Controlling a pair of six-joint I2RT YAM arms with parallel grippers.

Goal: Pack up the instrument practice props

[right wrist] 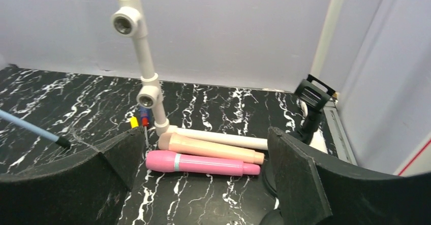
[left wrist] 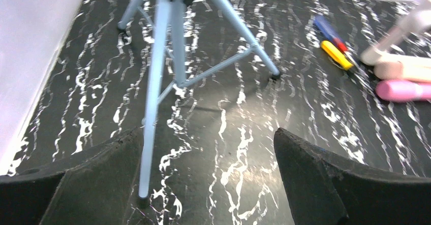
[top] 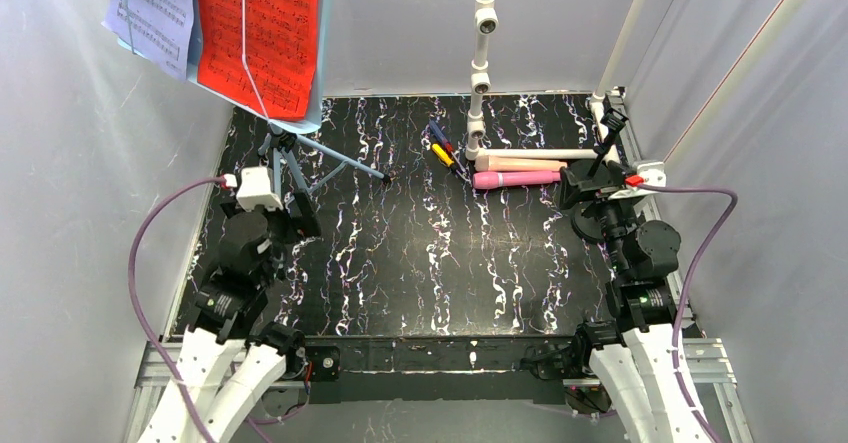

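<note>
A: Progress?
B: Early, I'd judge. Music stand (top: 285, 153) is up on its tripod at the far left. Red page (top: 258, 33) and lavender page (top: 150, 3) sit on its rack, nothing folded.
A: Mics?
B: Pink microphone (right wrist: 201, 163) and beige microphone (right wrist: 208, 148) lie flat, side by side, far right on the table (top: 420, 263), just beside the white pipe frame (right wrist: 147, 83). Black holder (right wrist: 312, 100) stands upright right of them, clip empty. (No box or bag in view, so I can't tell where things go.)
A: Claws?
B: Left gripper (left wrist: 203, 149) is spread wide and empty, one tripod leg just inside a finger. Can't tell if it touches. Right gripper (right wrist: 206, 143) is spread wide and empty, facing the mics, apart from them.
A: Left to do?
B: Most of it, I'd say: pages off, stand folded, mics and holder gathered.
</note>
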